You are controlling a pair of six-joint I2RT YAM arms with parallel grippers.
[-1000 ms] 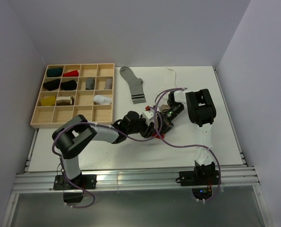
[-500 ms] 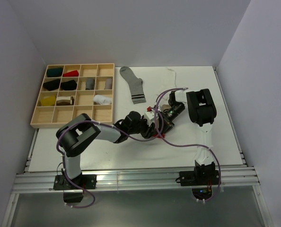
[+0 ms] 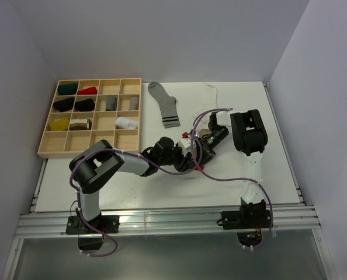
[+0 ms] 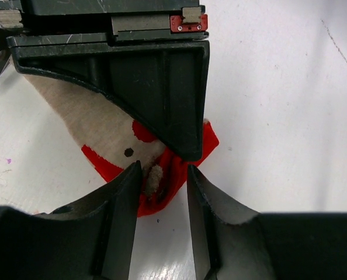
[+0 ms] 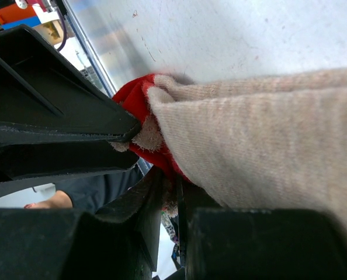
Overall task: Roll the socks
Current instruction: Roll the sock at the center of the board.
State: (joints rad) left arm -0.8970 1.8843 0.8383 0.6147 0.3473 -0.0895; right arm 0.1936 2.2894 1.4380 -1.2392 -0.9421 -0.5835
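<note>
The beige sock [image 4: 97, 128] with a red end [image 3: 198, 167] lies on the white table at mid-table. My right gripper [image 5: 172, 192] is shut on its red-and-beige edge, and its black body [image 4: 162, 87] presses down over the sock. My left gripper [image 4: 162, 186] is open, with the red tip between its fingers and table showing in the gap. In the top view the left gripper [image 3: 191, 162] and right gripper [image 3: 201, 154] meet tip to tip. A light grey sock with black stripes [image 3: 165, 105] lies flat farther back.
A wooden compartment tray [image 3: 47, 143] stands at the back left with several rolled socks in it. A faint white sock [image 3: 211, 92] lies near the table's back edge. Purple cables loop over both arms. Walls close in on the left, back and right.
The left arm's elbow has swung right and its gripper has closed in on the sock's red end. The right gripper has shifted slightly with the sock.
</note>
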